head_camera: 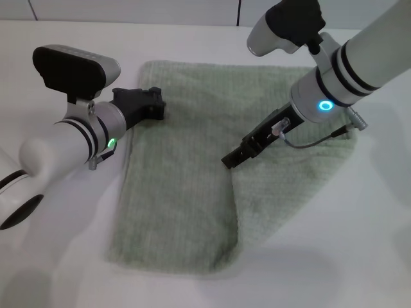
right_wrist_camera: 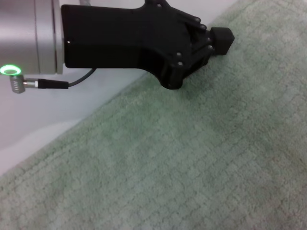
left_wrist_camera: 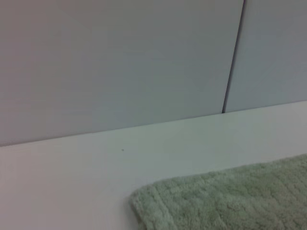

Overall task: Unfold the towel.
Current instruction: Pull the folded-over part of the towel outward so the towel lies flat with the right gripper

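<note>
The left gripper (head_camera: 151,102), black on a white and silver arm, sits at the left edge of the pale sage-green ribbed terry towel (head_camera: 186,173), near that cloth's far left corner; its fingers look drawn together with nothing between them. The towel lies across the middle of the white table (head_camera: 64,256), partly opened: a longer panel runs toward the near edge on the left, with a rumpled layer spreading to the right. The right gripper (head_camera: 232,158), slim and black, points down onto the towel's centre at the fold line, its fingers open, tips touching the fabric.
</note>
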